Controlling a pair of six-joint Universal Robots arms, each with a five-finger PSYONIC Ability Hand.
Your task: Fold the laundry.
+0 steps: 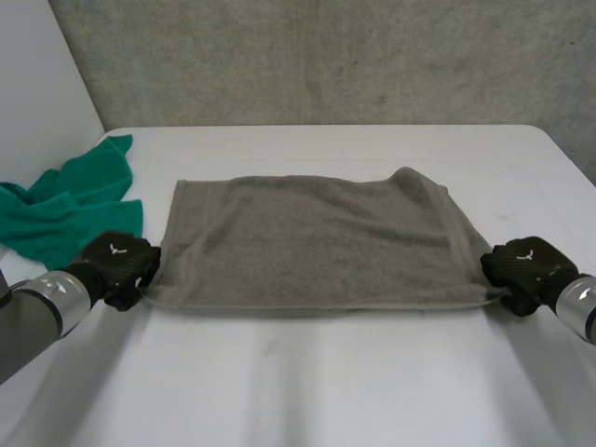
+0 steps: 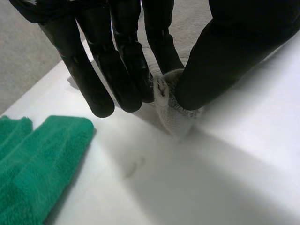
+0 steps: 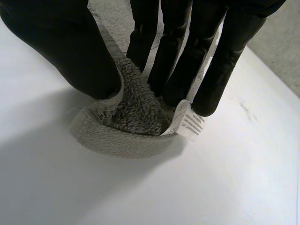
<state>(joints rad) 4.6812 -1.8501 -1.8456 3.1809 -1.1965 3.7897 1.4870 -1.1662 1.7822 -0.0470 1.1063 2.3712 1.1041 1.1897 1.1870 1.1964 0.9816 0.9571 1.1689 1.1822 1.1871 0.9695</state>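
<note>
The grey towel (image 1: 312,242) lies flat in the middle of the white table (image 1: 307,382), its near edge stretched between the two hands. The left hand (image 1: 119,261), at the towel's 8 o'clock, pinches the near left corner between thumb and fingers; the right hand (image 1: 523,265), at 4 o'clock, is clamped likewise on the near right corner, by a white label (image 3: 187,124). Lift both corners together and level, carry them towards 12 o'clock — edge taut, no sag — and lay them square on the far edge, clear of the green cloth (image 1: 65,209) at 9 o'clock
</note>
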